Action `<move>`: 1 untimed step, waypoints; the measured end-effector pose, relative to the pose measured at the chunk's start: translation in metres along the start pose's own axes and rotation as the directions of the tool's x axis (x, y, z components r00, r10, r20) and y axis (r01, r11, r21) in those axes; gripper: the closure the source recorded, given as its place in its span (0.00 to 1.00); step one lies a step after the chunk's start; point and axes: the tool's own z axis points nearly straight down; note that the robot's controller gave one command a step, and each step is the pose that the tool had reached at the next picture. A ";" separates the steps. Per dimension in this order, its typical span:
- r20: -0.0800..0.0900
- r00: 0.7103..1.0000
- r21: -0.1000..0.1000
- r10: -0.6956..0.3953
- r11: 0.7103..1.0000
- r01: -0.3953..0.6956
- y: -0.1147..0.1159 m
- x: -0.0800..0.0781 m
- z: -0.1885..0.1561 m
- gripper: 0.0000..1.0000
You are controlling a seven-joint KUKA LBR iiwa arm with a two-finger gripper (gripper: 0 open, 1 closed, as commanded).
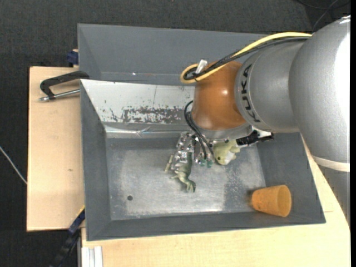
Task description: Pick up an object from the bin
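While over lumpy green toy (pixel 189 184), gripper (pixel 184 164)

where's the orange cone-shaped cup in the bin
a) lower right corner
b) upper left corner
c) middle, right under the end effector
a: the orange cup lies on the floor of the bin in its lower right corner, clear of the end effector, which is near the middle.

Cup (pixel 271 200) in bin (pixel 139 177), front-right corner — arm (pixel 300 77) over the middle
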 end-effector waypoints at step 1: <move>0.008 0.863 0.002 -0.506 0.863 0.506 0.022 -0.007 -0.125 1.00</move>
